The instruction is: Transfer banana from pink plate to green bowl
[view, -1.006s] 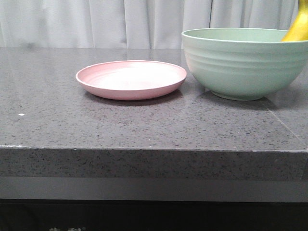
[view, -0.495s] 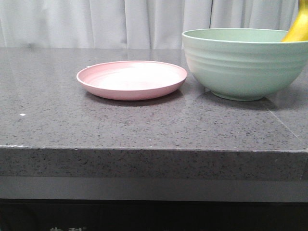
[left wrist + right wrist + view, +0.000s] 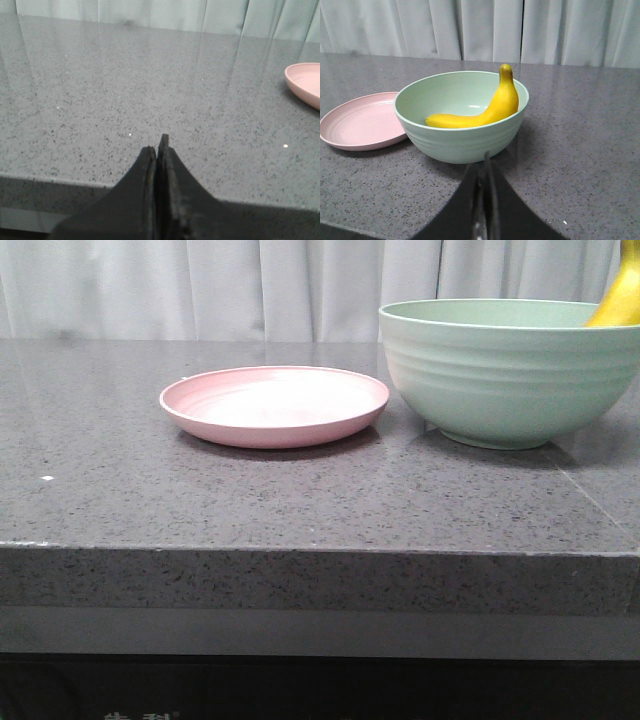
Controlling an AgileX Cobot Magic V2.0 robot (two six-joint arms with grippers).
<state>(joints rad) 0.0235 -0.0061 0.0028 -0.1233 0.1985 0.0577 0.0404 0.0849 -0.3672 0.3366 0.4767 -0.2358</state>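
The banana [image 3: 485, 112] lies inside the green bowl [image 3: 465, 140], its stem end leaning up over the rim; in the front view only its yellow end [image 3: 620, 295] pokes above the bowl [image 3: 505, 380] at the right edge. The pink plate [image 3: 272, 405] sits bare to the left of the bowl and also shows in both wrist views [image 3: 355, 125] [image 3: 305, 82]. My right gripper [image 3: 485, 162] is shut with nothing in it, a short way back from the bowl's near wall. My left gripper [image 3: 157, 147] is shut over the table's front left part, well away from the plate.
The grey speckled stone table [image 3: 300, 500] has its front edge [image 3: 300, 552] close to both grippers. White curtains [image 3: 250, 285] hang behind the table. Neither arm appears in the front view.
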